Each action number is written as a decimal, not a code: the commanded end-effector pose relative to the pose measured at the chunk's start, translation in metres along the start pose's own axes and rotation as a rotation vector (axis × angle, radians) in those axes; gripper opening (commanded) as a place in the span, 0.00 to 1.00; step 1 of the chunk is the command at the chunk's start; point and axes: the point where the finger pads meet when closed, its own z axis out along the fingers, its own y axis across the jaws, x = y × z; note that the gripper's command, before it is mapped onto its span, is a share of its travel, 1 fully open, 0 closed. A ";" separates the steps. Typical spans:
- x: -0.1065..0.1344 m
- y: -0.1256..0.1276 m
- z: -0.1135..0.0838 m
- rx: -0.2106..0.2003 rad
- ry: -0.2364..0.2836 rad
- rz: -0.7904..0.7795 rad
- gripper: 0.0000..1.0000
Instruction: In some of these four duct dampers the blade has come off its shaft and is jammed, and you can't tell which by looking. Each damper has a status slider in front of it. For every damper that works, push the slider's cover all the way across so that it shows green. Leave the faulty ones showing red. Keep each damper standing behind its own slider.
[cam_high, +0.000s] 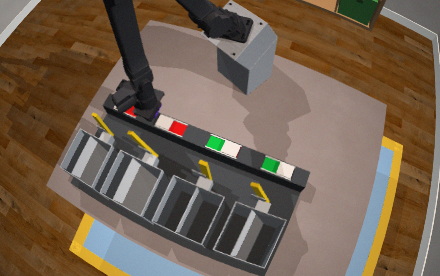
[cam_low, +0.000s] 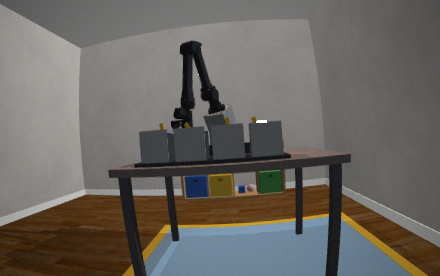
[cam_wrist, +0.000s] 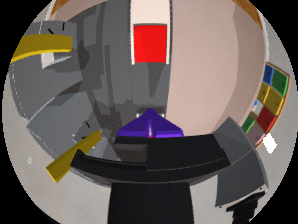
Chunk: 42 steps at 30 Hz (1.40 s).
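Observation:
Four grey duct dampers with yellow handles stand in a row behind a dark slider rail: far left (cam_high: 88, 175) (cam_low: 153, 146), second (cam_high: 132, 202) (cam_low: 189, 145), third (cam_high: 175, 227) (cam_low: 227, 141) and far right (cam_high: 239, 255) (cam_low: 266, 139). The far-left slider (cam_high: 130, 111) (cam_wrist: 150, 44) shows red. The second slider (cam_high: 177, 128) shows red, its white cover at the left. The third slider (cam_high: 215, 143) and far-right slider (cam_high: 270, 164) show green, covers at the right. My gripper (cam_high: 157, 113) (cam_wrist: 150, 111) is shut and empty, low at the rail between the far-left and second sliders. The exterior view hides its fingertips.
The yellow handle of the far-left damper (cam_wrist: 42, 45) and that of the second damper stick up beside the gripper's side of the rail. The grey arm pedestal (cam_high: 247, 65) stands at the table's back. The table (cam_high: 345, 150) extends to the right of the rail.

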 end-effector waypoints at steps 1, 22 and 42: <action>0.005 -0.004 0.005 0.013 0.007 0.005 0.00; 0.005 -0.004 0.005 0.013 0.007 0.005 0.00; 0.004 -0.001 0.007 0.004 0.003 0.004 0.00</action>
